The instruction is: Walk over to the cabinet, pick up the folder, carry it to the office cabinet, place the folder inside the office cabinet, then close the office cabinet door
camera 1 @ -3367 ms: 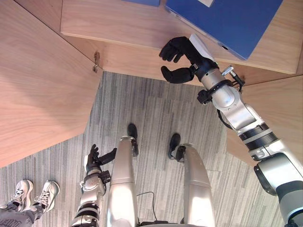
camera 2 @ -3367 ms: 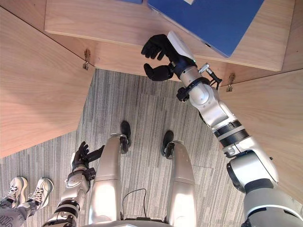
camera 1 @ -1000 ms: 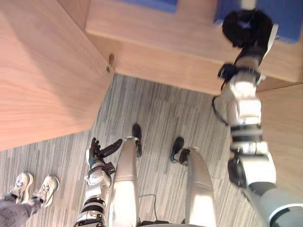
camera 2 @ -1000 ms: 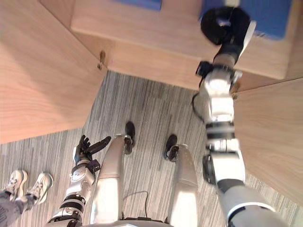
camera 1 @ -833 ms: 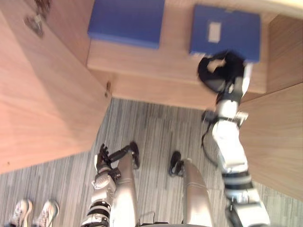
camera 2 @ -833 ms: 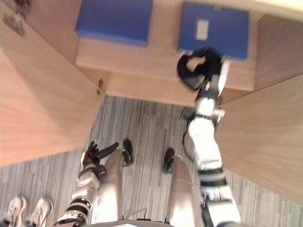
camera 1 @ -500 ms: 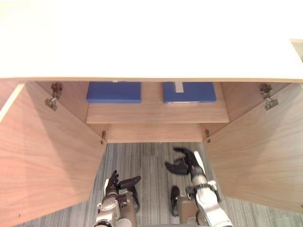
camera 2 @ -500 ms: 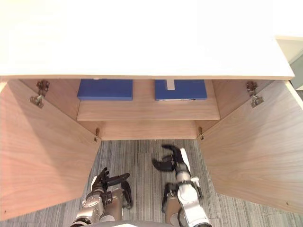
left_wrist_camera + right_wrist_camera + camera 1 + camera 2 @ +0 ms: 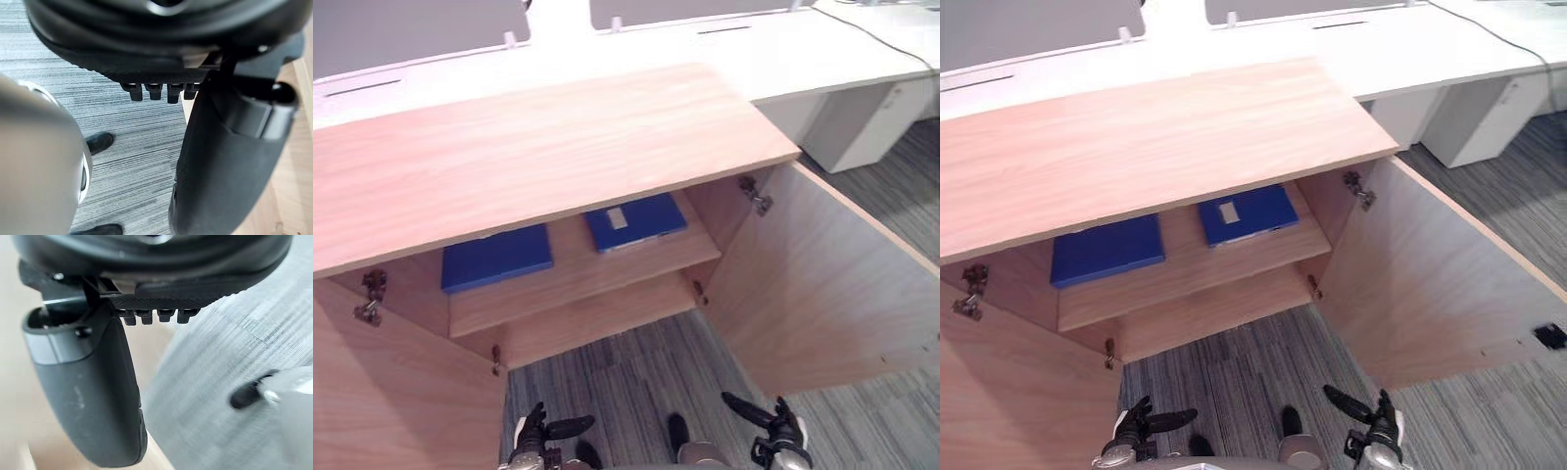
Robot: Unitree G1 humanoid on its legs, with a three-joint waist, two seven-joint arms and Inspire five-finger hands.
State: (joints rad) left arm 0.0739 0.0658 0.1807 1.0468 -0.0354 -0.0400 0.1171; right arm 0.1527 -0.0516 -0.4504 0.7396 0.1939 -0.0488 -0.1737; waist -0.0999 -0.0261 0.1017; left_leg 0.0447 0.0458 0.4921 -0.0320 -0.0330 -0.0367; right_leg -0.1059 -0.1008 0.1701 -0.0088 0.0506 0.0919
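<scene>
- the light wooden office cabinet stands open in front of the robot, with both doors swung out toward it
- two folders lie flat on its inner shelf, with a bare strip of wood between them: a plain blue folder toward the robot's left and a blue folder with a small white label toward its right
- the dark left hand and the dark right hand hang low over the grey striped carpet, well below the shelf
- each hand has its fingers straight and its thumb standing off, and each holds nothing; the wrist views show the same
- judging by the empty hands, the folder is already inside and the doors are what remains; these views cannot tell which of the two folders was the carried one
- the right door lies just above and outward of the right hand, so the right hand is the nearer one
- this door is hinged at the cabinet's right wall, its long edge runs from the cabinet out toward the robot, and its inner face is turned to the hand
- the hand probably has to get round to the outer face before it can sweep the door inward
- the left door mirrors this beside the left hand
</scene>
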